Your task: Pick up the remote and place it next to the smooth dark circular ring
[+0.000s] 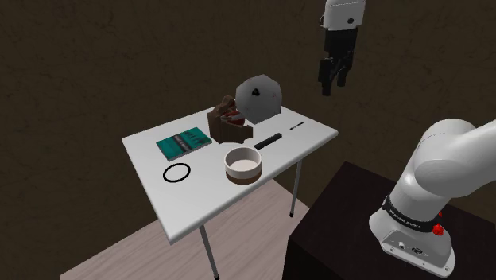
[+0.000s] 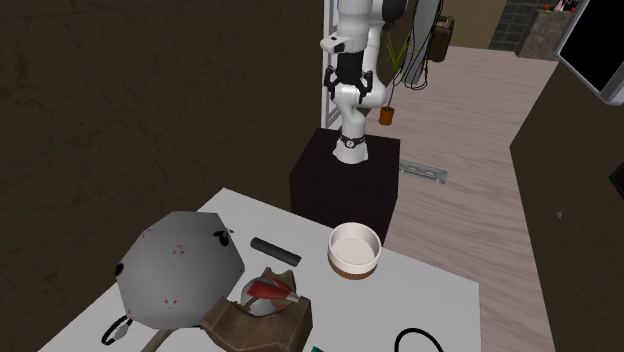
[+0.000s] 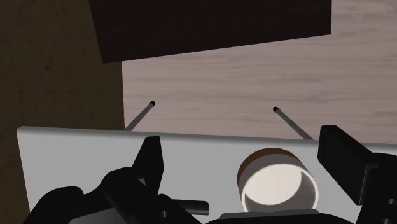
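Table (image 1: 191, 203): white top on thin legs over a pale wood floor (image 1: 119, 254). The wrist view catches just an edge strip and two legs.
Stand (image 2: 345, 185): dark box just beyond the table's edge, partly out of frame in the wrist view.
Arm (image 2: 352, 70): white, cut off by the second exterior view's top edge. Its middle links run out of the shoulder view.
Grey ball (image 1: 258, 97): faceted, at the table's far edge in the shoulder view, its lower part hidden behind the brown object.
Brown object (image 1: 229, 121): lumpy, with red patches, hard to identify. It is clipped by the second exterior view's bottom edge.
Gripper (image 1: 334, 79): high above and off the table, black fingers spread apart, nothing between them.
Book (image 1: 183, 141): teal, lying flat.
Bowl (image 1: 242, 165): white with a brown base, seen between the spread fingers in the wrist view.
Remote (image 1: 266, 141): slim black bar flat on the table, between the bowl and the grey ball. Its long axis runs lower left to upper right in the shoulder view, roughly parallel to the table edge nearest the stand. Which end is the front cannot be told. In the wrist view a finger hides most of it.
Ring (image 1: 176, 172): thin, black, flat, on the bowl's far side from the remote and well apart from it.
Thin dark item (image 1: 296, 126): too small to identify.
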You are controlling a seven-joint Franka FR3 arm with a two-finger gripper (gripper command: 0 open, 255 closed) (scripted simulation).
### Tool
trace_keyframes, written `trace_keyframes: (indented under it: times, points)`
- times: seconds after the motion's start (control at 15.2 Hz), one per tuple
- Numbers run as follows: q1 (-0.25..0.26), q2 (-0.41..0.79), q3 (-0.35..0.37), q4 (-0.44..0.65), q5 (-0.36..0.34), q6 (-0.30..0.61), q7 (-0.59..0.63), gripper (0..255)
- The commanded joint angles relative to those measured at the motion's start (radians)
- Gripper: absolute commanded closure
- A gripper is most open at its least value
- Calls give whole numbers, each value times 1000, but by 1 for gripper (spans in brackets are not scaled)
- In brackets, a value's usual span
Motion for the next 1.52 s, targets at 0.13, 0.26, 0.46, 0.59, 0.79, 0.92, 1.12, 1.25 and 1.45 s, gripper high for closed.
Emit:
trace_keyframes:
  times: [0.13, 0.26, 0.46, 0.59, 0.79, 0.92, 1.12, 1.25, 1.45]
  points:
    - [7, 13, -36, -42, -31, 63, -83, 0]
    - [14, 35, -73, -78, -61, 128, -164, 0]
    - [23, 83, -129, -118, -102, 231, -284, 0]
    - [30, 125, -166, -136, -126, 302, -363, 0]
    - [43, 204, -221, -150, -154, 410, -480, 0]
    - [53, 265, -256, -149, -166, 482, -559, 0]
    - [72, 368, -306, -136, -171, 588, -679, 0]
    - [86, 443, -337, -119, -163, 656, -763, 0]
    - [108, 564, -375, -81, -131, 751, -896, 0]
